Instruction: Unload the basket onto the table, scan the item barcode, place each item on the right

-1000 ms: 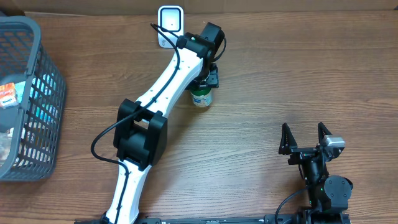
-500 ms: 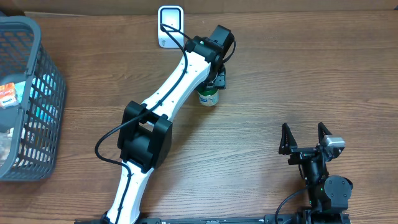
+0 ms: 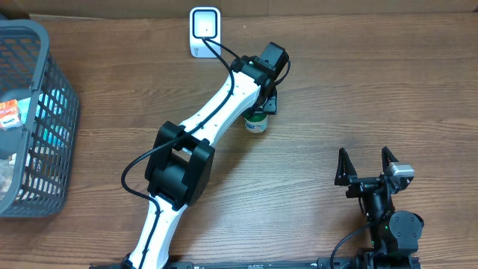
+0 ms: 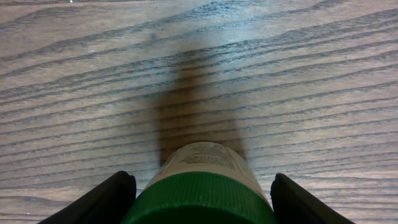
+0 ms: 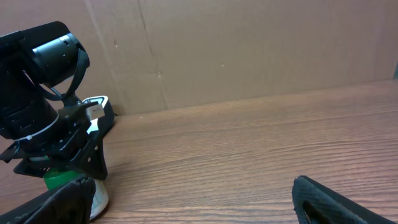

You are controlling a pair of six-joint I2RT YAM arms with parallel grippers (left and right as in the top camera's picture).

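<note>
Bottle (image 4: 200,165) with green cap, clamped in left claw (image 4: 200,204), low over or on table (image 3: 358,82); could not tell which. Mostly hidden under arm from above, label print too small to read. Sat near white scanner (image 3: 204,28). Right claw (image 3: 366,166) spread wide, empty, well apart. Basket (image 3: 45,112) cut off at left edge.

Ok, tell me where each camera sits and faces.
Overhead: above the table, looking down; left arm and right arm show.
Left wrist: behind the left claw, looking down at the gripped bottle; both fingers show.
Right wrist: behind the open right claw, low, facing the cardboard wall; fingertips show.
Shared: all three show the bottle.
</note>
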